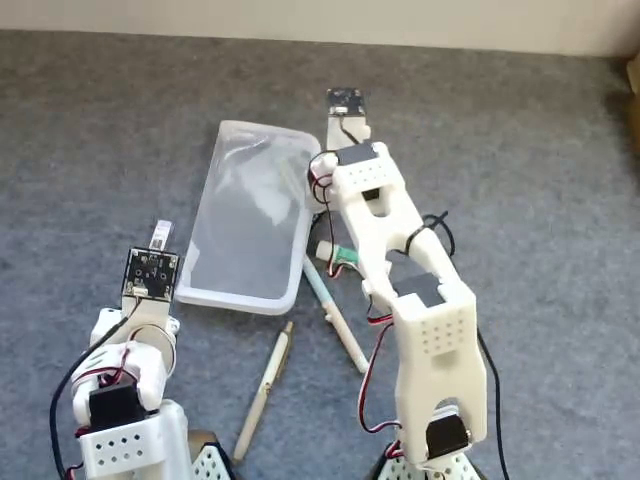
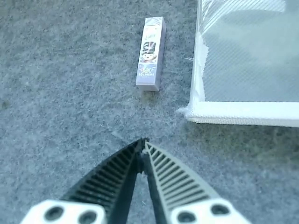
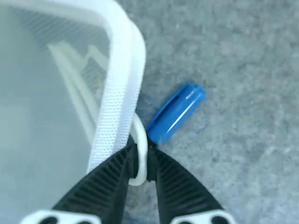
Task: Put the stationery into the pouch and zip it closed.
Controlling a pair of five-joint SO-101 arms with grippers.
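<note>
Right gripper (image 3: 142,151) pinches the pull (image 3: 141,136) on the pouch (image 3: 117,93), whose right edge runs near to far; left gripper (image 2: 142,144) is pressed together, empty.

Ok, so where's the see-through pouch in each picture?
High view: the pouch lies flat mid-table, between the two arms.
Left wrist view: the pouch lies beyond the shut left jaws, beside a small printed box.
Right wrist view: the pouch has its rounded corner at the right jaws, which pinch its white pull loop.
Shared landmark: the pouch's white edge band, seen in all three.
</note>
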